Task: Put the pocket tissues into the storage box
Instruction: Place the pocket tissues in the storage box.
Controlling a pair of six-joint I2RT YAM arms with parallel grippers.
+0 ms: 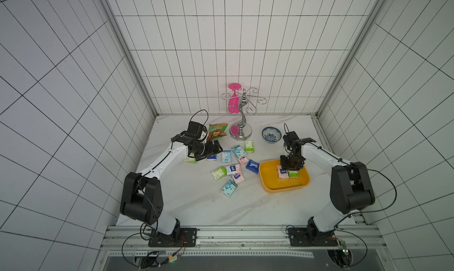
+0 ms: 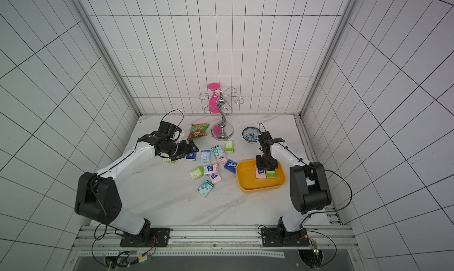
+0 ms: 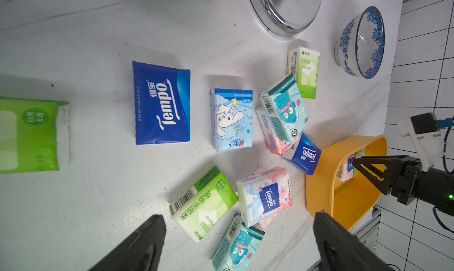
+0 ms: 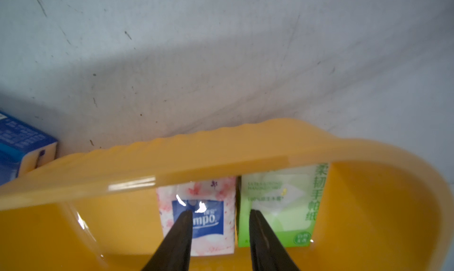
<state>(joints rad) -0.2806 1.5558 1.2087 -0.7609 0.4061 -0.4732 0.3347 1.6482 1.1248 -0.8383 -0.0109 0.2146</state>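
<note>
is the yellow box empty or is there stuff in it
Not empty: the storage box holds two packets side by side, a pink packet and a green packet, seen in both top views.

- The white marbled table (image 1: 196, 208) carries everything here.
- A snack bag (image 1: 216, 131) lies flat at 11 o'clock.
- A chrome stand (image 1: 240, 133) stands upright on its round base at 12 o'clock, just beside the bag.
- A blue-white bowl (image 1: 271, 134) sits upright at 1 o'clock.
- The yellow box (image 1: 285, 187) rests at 3 o'clock.
- Loose packets (image 1: 233, 169) lie scattered around the middle, several touching or overlapping.
- A dark blue packet (image 1: 253, 166) lies just beside the box, at the box's 9 o'clock side.
- A teal packet (image 1: 229, 188) lies apart at the cluster's 6 o'clock.
- A green packet (image 1: 190, 160) lies at 9 o'clock, partly hidden.
</note>
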